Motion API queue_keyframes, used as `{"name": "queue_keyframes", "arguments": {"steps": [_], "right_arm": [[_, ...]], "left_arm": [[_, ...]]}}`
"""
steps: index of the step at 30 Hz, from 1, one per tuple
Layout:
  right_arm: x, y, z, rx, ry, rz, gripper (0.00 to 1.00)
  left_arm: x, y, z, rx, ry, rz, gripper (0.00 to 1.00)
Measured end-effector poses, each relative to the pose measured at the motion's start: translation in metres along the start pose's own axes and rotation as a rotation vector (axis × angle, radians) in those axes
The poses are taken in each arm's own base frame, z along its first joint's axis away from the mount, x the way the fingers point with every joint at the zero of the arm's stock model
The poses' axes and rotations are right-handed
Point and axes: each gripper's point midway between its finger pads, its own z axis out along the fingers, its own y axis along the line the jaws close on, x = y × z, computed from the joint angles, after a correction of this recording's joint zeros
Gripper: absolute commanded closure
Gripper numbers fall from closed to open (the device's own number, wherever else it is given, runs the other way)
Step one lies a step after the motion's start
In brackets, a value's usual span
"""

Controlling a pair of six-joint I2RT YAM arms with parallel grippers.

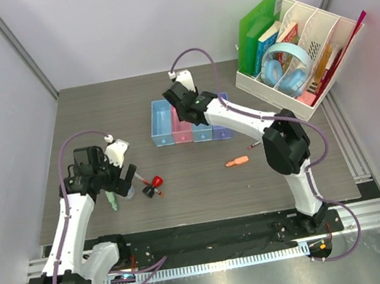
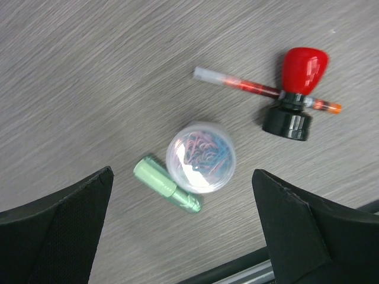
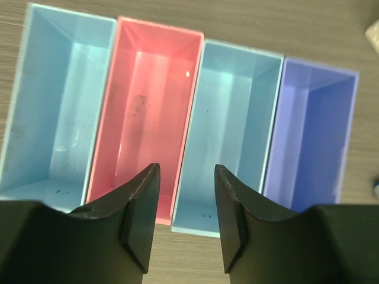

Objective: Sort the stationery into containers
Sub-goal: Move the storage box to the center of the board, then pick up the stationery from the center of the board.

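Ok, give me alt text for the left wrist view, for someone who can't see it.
A round clear tub of coloured paper clips lies on the grey wood-grain table, a short green piece against its lower-left edge, framed by the open left gripper with dark fingers in both lower corners. Upper right, a slim red pen crosses a red-topped, black-based stamp.

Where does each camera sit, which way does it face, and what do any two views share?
Top external: above and behind the arm bases, looking down on the table; both arms, left hand and right hand show.
Left wrist: on the left arm, facing down at a clip box, green piece, red-topped stamp and pen; its fingers show.
Right wrist: facing down at a slant into four empty trays; its fingers show.
Shared: top and left wrist both show the stamp; top and right wrist, the trays.
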Motion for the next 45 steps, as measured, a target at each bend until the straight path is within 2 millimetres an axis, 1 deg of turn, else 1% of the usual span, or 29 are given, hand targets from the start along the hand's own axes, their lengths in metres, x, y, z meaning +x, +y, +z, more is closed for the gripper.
{"name": "queue_keyframes", "arguments": {"steps": [3, 7, 10, 13, 15, 17, 18, 21, 23, 25, 28, 31, 35, 39, 41, 45], "right_arm": [[-0.018, 0.001, -0.017, -0.061, -0.03, -0.089, 0.49], [-0.033, 0.005, -0.039, -0.187, -0.06, -0.251, 0.44], [-0.034, 0.0, -0.051, -0.244, -0.068, -0.346, 0.43], [-0.027, -0.011, -0.055, -0.266, -0.062, -0.416, 0.42], [-0.02, -0.022, -0.056, -0.277, -0.046, -0.448, 0.42], [-0.018, -0.038, -0.056, -0.278, -0.036, -0.46, 0.42], [-0.019, -0.045, -0.056, -0.276, -0.036, -0.46, 0.42], [-0.035, -0.065, -0.062, -0.266, -0.066, -0.447, 0.42], [-0.048, -0.077, -0.07, -0.256, -0.099, -0.433, 0.41], [-0.061, -0.083, -0.083, -0.257, -0.139, -0.426, 0.41], [-0.073, -0.084, -0.098, -0.272, -0.183, -0.422, 0.42], [-0.078, -0.084, -0.105, -0.284, -0.203, -0.424, 0.41], [-0.077, -0.083, -0.105, -0.292, -0.203, -0.427, 0.42], [-0.078, -0.085, -0.104, -0.291, -0.203, -0.425, 0.42], [-0.078, -0.086, -0.104, -0.29, -0.203, -0.424, 0.41], [-0.079, -0.087, -0.103, -0.29, -0.202, -0.422, 0.42]], "left_arm": [[-0.007, -0.007, 0.004, 0.062, -0.013, 0.025, 0.0], [-0.021, -0.019, 0.011, 0.168, -0.025, 0.089, 0.0], [-0.026, -0.036, 0.018, 0.264, -0.019, 0.17, 0.0], [-0.024, -0.055, 0.023, 0.342, 0.002, 0.257, 0.0], [-0.022, -0.064, 0.025, 0.376, 0.013, 0.299, 0.0], [-0.021, -0.071, 0.028, 0.4, 0.02, 0.329, 0.0], [-0.02, -0.073, 0.03, 0.407, 0.026, 0.336, 0.0], [-0.013, -0.076, 0.038, 0.428, 0.056, 0.351, 0.0], [-0.008, -0.077, 0.044, 0.438, 0.081, 0.352, 0.0], [-0.003, -0.078, 0.049, 0.447, 0.102, 0.348, 0.0], [0.001, -0.078, 0.054, 0.448, 0.12, 0.346, 0.0], [0.005, -0.078, 0.058, 0.452, 0.134, 0.344, 0.03], [0.006, -0.079, 0.064, 0.458, 0.144, 0.346, 0.05], [0.008, -0.081, 0.07, 0.465, 0.159, 0.348, 0.11], [0.01, -0.082, 0.073, 0.466, 0.168, 0.349, 0.12], [0.014, -0.082, 0.076, 0.465, 0.185, 0.352, 0.2]]}}
